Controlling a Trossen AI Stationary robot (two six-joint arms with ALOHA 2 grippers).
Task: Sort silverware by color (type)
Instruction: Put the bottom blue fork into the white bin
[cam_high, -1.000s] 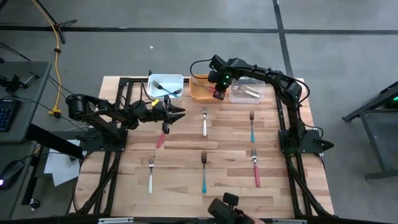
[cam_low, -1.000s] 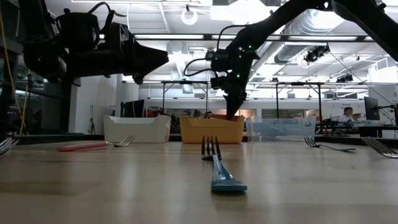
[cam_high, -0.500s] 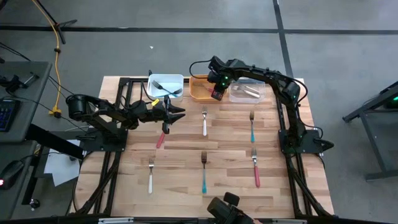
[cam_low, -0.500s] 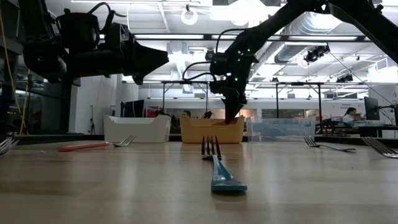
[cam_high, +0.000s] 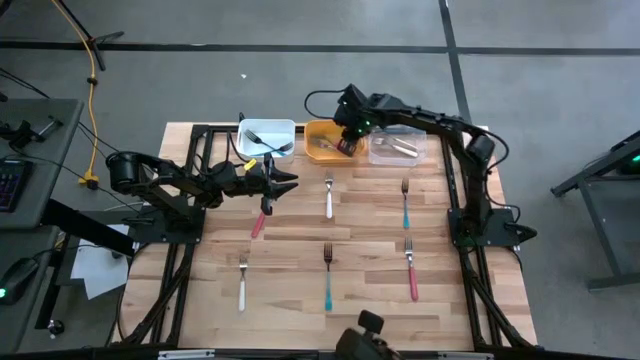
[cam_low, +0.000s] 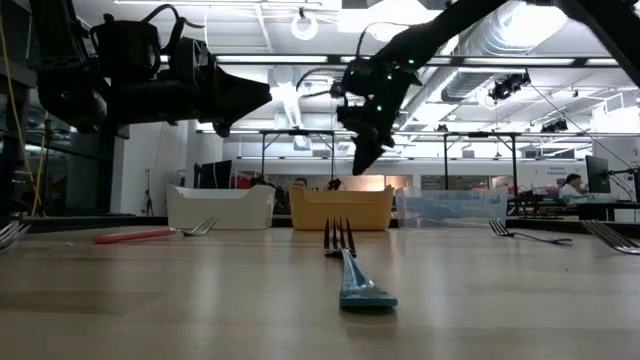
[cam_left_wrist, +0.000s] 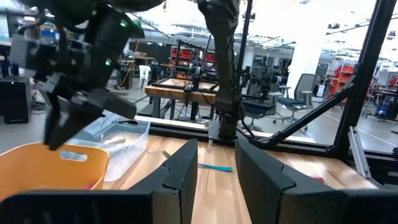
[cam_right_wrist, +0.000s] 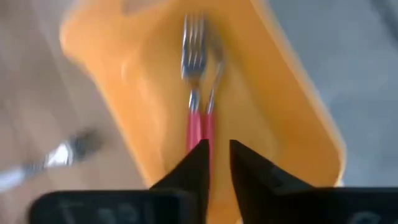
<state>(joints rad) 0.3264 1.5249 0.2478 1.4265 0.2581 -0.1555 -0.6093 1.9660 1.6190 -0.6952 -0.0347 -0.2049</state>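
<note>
- Silverware lies spread over the wooden table (cam_high: 290, 300): nearest the front edge, a white-handled fork (cam_high: 242, 282), a blue-handled fork (cam_high: 327, 277) and a red-handled fork (cam_high: 411, 269).
- Farther back lie a red-handled fork (cam_high: 258, 222), another white-handled fork (cam_high: 329, 196) and a second blue fork (cam_high: 405, 203).
- The left gripper (cam_high: 290, 182) hovers above the table beside that red fork, fingers parted and empty.
- At the far edge stand a white bin (cam_high: 266, 138), an orange bin (cam_high: 322, 141) and a clear bin (cam_high: 398, 146).
- The right gripper (cam_high: 346, 143) hangs over the orange bin, fingers narrowly parted, holding nothing; two red-handled forks (cam_right_wrist: 198, 93) lie inside.
</note>
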